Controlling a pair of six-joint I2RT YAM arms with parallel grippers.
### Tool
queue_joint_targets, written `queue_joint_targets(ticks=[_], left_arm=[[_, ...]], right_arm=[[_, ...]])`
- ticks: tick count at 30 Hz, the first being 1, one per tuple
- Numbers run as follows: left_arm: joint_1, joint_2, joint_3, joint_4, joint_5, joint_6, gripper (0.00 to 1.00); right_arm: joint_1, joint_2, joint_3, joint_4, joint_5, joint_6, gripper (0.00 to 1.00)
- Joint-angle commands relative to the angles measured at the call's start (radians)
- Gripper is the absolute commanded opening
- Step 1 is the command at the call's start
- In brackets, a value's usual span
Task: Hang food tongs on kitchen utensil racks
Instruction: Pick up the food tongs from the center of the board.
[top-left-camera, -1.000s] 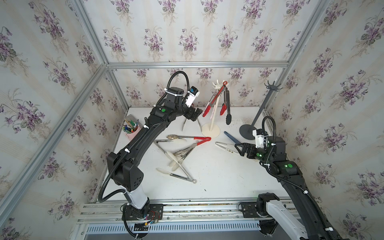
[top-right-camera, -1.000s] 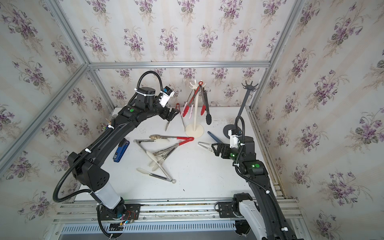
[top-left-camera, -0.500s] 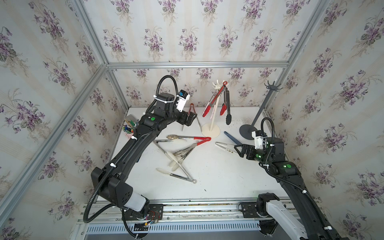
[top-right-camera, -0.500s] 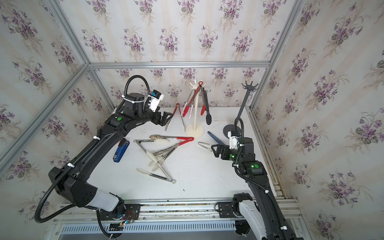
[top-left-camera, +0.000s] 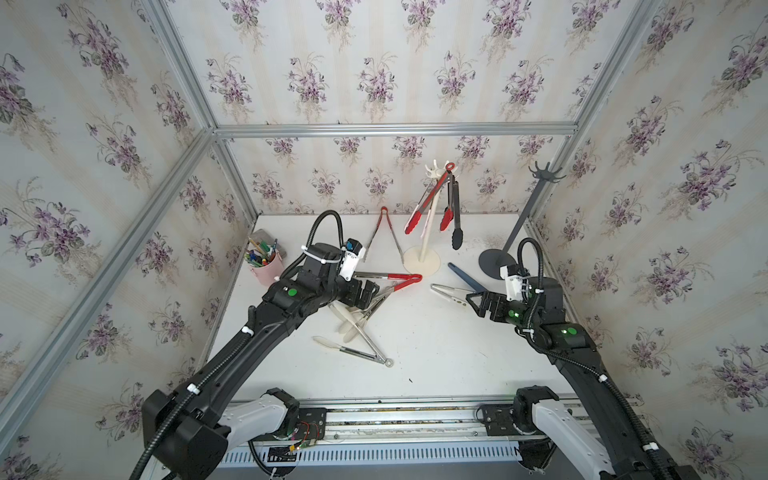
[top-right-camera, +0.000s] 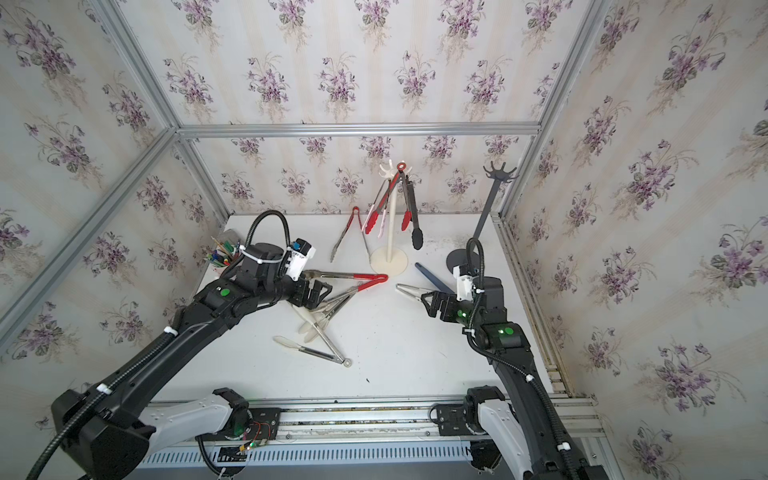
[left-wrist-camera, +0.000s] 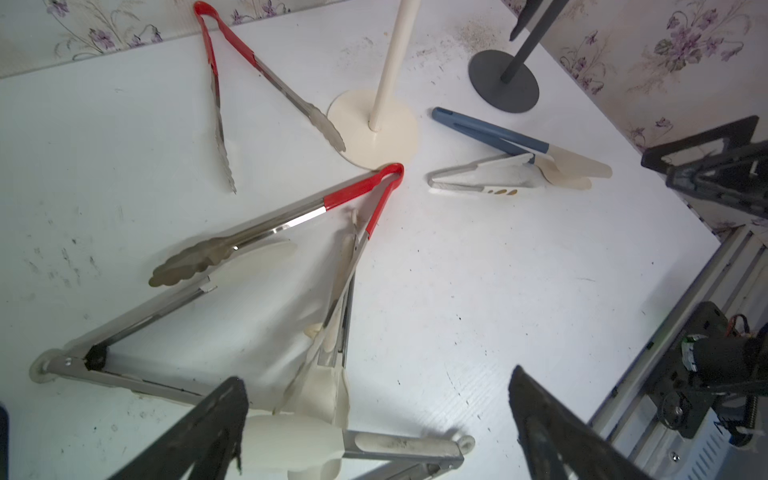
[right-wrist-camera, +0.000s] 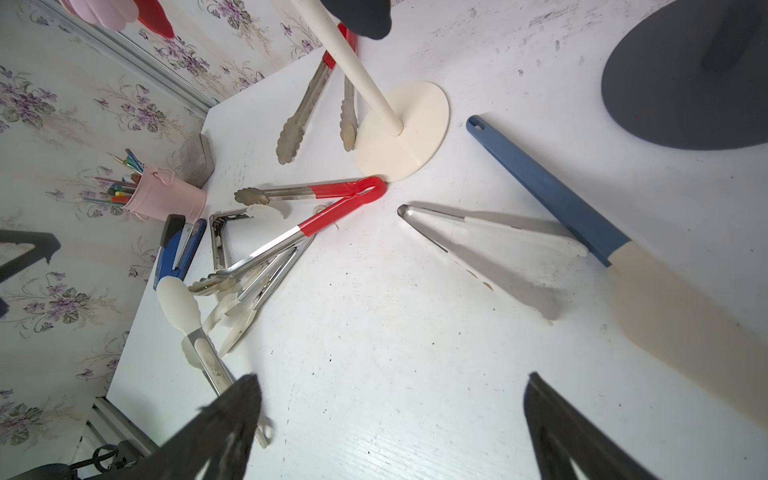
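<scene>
The cream-white utensil rack (top-left-camera: 430, 216) stands at the back with red-tipped tongs (top-left-camera: 426, 205) and black tongs (top-left-camera: 455, 222) hanging from its hooks. The dark grey rack (top-left-camera: 524, 214) at the back right has bare hooks. On the table lie red-handled tongs (top-left-camera: 384, 235) by the back wall, a second red-handled pair (left-wrist-camera: 357, 193), a pile of cream-tipped tongs (top-left-camera: 353, 328), white tongs (right-wrist-camera: 490, 249) and blue-handled tongs (right-wrist-camera: 548, 191). My left gripper (top-left-camera: 368, 293) hangs open over the pile, nothing in it. My right gripper (top-left-camera: 478, 303) is open and empty beside the white tongs.
A pink cup of pens (top-left-camera: 266, 266) stands at the back left, with a blue stapler (right-wrist-camera: 180, 249) and a grey block (right-wrist-camera: 197, 160) beside it. The rack bases (left-wrist-camera: 374, 129) (left-wrist-camera: 503, 81) take up the back of the white table. Papered walls close three sides.
My left arm has swung down and forward from beside the cream rack to just over the pile of tongs. The right arm has hardly moved.
</scene>
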Motion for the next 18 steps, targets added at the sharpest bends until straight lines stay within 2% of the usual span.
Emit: queue_joint_targets(ticks=[1,4,12,18], left_arm=[[-0.028,-0.059,-0.053,-0.043,-0.042,0.020,0.99],[-0.036,-0.119,-0.107,-0.047,-0.029,0.081,0.99],[-0.041,-0.182,-0.174,-0.101,0.046,0.360,0.98],[-0.078,-0.200,-0.225,-0.117,0.012,0.597,0.94]], right_arm=[[0.000,0.011,-0.004,0.045,-0.015,0.005,0.97],[0.000,0.022,-0.016,0.068,-0.026,0.009,0.97],[0.000,0.036,-0.029,0.089,-0.038,0.003,0.97],[0.001,0.021,-0.043,0.092,-0.047,-0.002,0.97]])
